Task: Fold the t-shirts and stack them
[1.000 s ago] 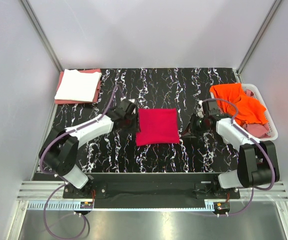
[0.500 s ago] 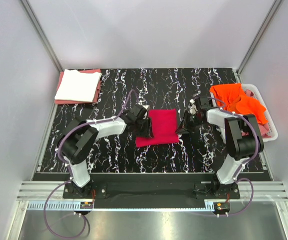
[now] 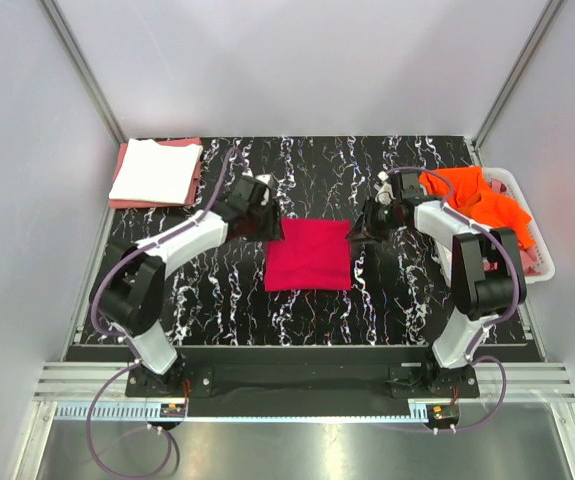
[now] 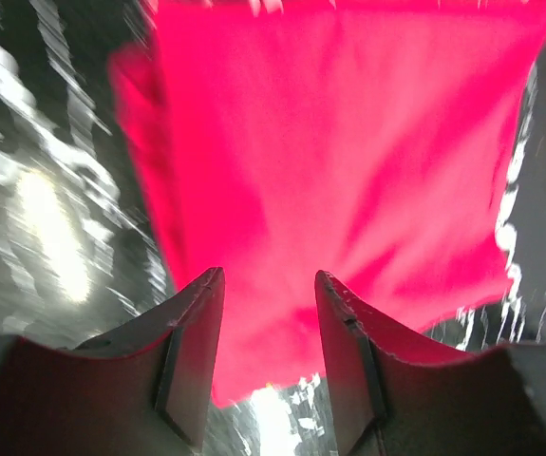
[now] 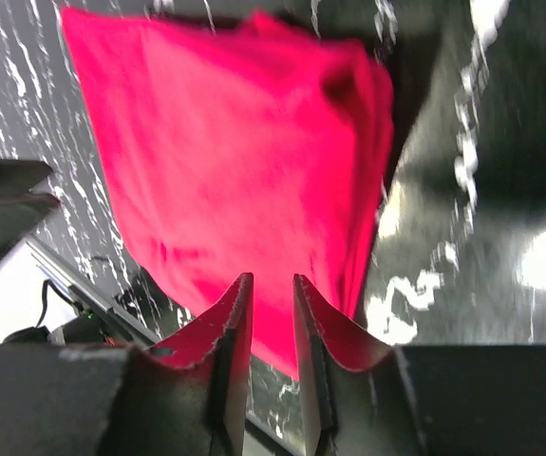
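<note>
the left claw (image 4: 268, 277), spread, and the right claw (image 5: 271, 281), barely parted, hover at the far corners of the folded red shirt (image 3: 310, 256), probably to square it.

You have one folded t-shirt (image 3: 310, 255) at the centre of the table (image 3: 317, 165), with the left gripper (image 3: 267, 218) at its 11 o'clock and the right gripper (image 3: 357, 232) at its 1 o'clock. At the table's 10 o'clock lie stacked t-shirts (image 3: 157, 170); at 2 o'clock the basket (image 3: 547, 262) holds loose t-shirts (image 3: 482, 208).

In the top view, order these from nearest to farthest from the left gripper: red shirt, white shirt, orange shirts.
1. red shirt, centre, beside the left gripper.
2. white shirt, far left corner.
3. orange shirts, right edge, in the basket.
</note>
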{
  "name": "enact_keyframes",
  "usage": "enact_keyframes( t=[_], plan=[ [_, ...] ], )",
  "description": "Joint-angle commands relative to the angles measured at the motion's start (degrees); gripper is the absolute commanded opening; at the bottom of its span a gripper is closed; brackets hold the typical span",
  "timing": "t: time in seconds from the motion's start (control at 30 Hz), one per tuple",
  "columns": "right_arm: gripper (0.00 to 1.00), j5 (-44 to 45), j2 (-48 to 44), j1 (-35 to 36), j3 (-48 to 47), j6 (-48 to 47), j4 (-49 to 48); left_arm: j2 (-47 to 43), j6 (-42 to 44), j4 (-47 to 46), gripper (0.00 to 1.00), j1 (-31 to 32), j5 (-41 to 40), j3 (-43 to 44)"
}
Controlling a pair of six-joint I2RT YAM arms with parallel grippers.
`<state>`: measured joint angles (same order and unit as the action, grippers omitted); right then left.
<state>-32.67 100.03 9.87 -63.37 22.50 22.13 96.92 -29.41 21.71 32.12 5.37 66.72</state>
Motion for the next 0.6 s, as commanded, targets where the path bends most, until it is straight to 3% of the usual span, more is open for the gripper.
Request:
enact_keyframes(
  t=[0.0, 0.33, 0.57],
  plan=[
    [0.29, -3.1, 5.0, 0.4, -4.9, -2.8, 0.5, 2.9, 3.0, 1.1, 0.47, -2.1, 2.2, 3.9],
    [0.30, 2.5, 12.8, 0.2, -13.9, -1.7, 0.7, 13.4, 0.2, 1.7, 0.45, -4.2, -0.4, 9.7],
    [0.33, 5.4, 17.9, 0.1, -15.5, 0.1, 1.0, 14.2, 2.6, 3.2, 0.51, -5.6, 1.7, 11.3]
  ],
)
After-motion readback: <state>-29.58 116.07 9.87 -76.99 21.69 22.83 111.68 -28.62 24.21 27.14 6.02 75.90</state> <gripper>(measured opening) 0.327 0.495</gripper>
